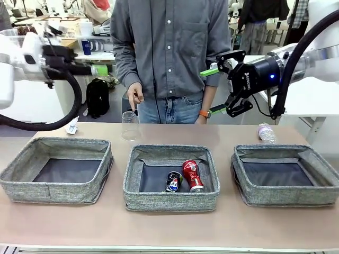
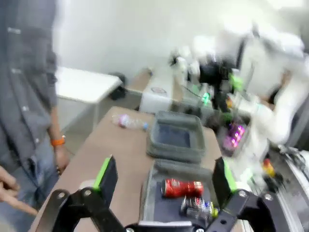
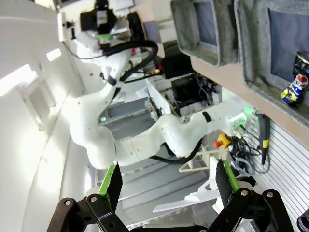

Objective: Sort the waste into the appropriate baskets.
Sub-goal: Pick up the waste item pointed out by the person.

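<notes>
Three grey baskets stand in a row: left (image 1: 53, 193), middle (image 1: 169, 201), right (image 1: 288, 197). In the middle basket lie a red can (image 1: 193, 174) and a dark blue can (image 1: 174, 181). A clear cup (image 1: 130, 125), a white paper wad (image 1: 72, 126) and a small clear bottle (image 1: 266, 132) rest on the table behind the baskets. My left gripper (image 1: 100, 70) hangs high at the left, open and empty (image 2: 164, 178). High above the right side, my right gripper (image 1: 213, 91) is also open and empty (image 3: 169, 181). The left wrist view shows the red can (image 2: 182, 187) and the bottle (image 2: 128, 122).
A person stands at the far side, one hand (image 1: 135, 98) just above the cup. The table's front strip before the baskets is bare. In the right wrist view the blue can (image 3: 295, 89) lies in its basket (image 3: 251, 67).
</notes>
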Available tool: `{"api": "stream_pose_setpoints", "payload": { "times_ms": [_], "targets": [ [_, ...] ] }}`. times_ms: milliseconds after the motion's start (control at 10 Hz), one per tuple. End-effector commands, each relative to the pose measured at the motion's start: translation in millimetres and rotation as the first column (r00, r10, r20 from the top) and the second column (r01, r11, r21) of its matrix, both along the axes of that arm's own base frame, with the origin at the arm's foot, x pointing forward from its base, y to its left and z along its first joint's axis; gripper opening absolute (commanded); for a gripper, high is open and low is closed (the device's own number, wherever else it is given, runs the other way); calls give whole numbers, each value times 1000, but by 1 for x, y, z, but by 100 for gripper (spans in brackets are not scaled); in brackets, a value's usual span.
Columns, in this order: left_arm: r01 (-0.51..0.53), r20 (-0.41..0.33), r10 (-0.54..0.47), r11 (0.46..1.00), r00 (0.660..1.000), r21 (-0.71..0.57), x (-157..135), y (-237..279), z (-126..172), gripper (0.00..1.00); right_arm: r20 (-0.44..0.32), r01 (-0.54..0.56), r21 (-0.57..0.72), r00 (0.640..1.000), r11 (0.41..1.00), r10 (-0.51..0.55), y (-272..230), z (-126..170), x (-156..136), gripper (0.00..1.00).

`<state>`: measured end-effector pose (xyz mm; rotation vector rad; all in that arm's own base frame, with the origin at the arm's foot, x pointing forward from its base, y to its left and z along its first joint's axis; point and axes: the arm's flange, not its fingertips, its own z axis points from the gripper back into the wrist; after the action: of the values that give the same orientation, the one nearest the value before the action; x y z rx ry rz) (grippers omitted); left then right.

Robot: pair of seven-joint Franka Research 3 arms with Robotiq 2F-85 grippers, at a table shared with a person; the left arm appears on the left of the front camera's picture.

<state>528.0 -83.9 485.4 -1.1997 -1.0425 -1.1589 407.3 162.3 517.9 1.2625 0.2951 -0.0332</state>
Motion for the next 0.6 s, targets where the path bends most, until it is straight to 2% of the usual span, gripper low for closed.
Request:
{"api": "stream_pose_setpoints", "payload": {
  "times_ms": [0,100,300,500],
  "targets": [
    [131,79,-139,986,987,99,41,8,-35,100,22,-17,4,1000,1000,17,-2,1,1,100],
    [159,64,-171,974,983,163,51,6,-53,100,22,-17,4,1000,1000,17,-2,1,1,100],
    [151,25,-160,964,987,218,65,1,-74,100,22,-17,4,1000,1000,17,-2,1,1,100],
    [20,80,-57,913,995,407,93,-7,-103,100,22,-17,4,1000,1000,17,-2,1,1,100]
  ]
}}
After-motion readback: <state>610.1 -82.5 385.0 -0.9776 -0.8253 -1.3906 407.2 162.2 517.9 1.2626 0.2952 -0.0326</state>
